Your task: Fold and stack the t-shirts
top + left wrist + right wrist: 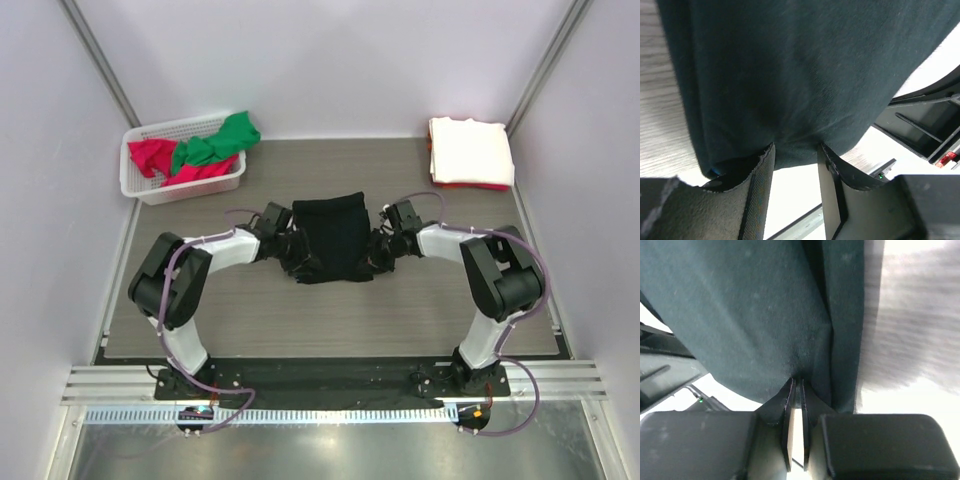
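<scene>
**Both claws at the sides of the black shirt, ready for a fold**

The black t-shirt (330, 235) lies in the middle of the bench (330, 330), between the two arms. It is already narrowed to a rough rectangle, and its near edge is rumpled. Each arm reaches in from its own side, so the cloth can be taken at two matching points and moved as one sheet rather than dragged by a corner.

The right claw (796, 382) is almost fully closed. Its fingertips meet on a thin pinch of the shirt's right edge, and the fabric puckers where they bite.

The left claw (796, 149) stands about half open. The shirt's left edge dips between its fingertips and wrinkles there, but light shows through the gap behind. I judge this grip not yet made, though the wrist view cannot settle whether the tips already press the cloth.

Taking the side edges suits a lengthwise fold, near half over far or the reverse. It looks best begun only when both sides are secure, or the sheet may skew.

A finished stack (470, 150), white on top with a red edge beneath, sits at the far right, most likely where this shirt is bound. The white basket (135, 185) at the far left holds red and green shirts (205, 155) waiting in a heap.
</scene>
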Tool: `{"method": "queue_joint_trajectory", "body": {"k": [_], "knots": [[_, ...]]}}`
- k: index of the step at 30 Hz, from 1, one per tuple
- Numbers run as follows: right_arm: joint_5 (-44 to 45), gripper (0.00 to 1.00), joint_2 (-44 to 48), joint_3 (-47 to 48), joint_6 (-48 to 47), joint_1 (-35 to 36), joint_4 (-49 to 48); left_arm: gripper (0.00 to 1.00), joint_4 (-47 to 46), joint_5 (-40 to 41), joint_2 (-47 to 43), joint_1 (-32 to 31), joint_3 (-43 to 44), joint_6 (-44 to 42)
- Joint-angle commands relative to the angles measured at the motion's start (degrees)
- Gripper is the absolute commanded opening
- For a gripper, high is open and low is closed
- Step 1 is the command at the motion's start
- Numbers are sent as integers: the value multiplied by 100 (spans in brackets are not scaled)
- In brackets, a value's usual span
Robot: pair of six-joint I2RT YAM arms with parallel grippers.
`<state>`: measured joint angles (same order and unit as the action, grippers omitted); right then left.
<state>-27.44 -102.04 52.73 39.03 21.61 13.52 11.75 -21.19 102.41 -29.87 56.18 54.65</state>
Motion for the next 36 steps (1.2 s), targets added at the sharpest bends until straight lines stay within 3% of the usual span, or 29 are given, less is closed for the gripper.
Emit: {"method": "queue_joint_trajectory", "body": {"k": [1,5,8,11,14,16,23,28,32,36], "knots": [[748,15,376,-709,-378,-25,133,43,310,791,-36,51,-599,-385],[1012,14,929,-1080,-387,-25,449,43,940,1029,-869,51,-960,-613],[1433,13,1378,-993,-475,-25,1151,49,1723,1502,-1354,51,-724,-885],[1838,21,1906,-458,-641,-25,2056,59,3136,1854,-1803,43,127,-1316],[1804,30,2135,367,-747,-34,2620,62,3937,2232,-1848,42,1278,-1606],[1612,31,2022,1042,-747,-16,2726,63,4054,2268,-1629,42,2105,-1773],[1085,30,196,3417,-739,-42,2709,56,3528,1242,181,86,3985,-1888],[723,27,-1132,4796,-703,-104,2647,52,3255,581,1368,165,4699,-1721],[608,25,-1967,5081,-730,-244,2559,52,3124,590,1931,367,4981,-1730],[626,25,-2284,4712,-870,-552,2235,51,2974,528,2212,710,4832,-1774]]}}
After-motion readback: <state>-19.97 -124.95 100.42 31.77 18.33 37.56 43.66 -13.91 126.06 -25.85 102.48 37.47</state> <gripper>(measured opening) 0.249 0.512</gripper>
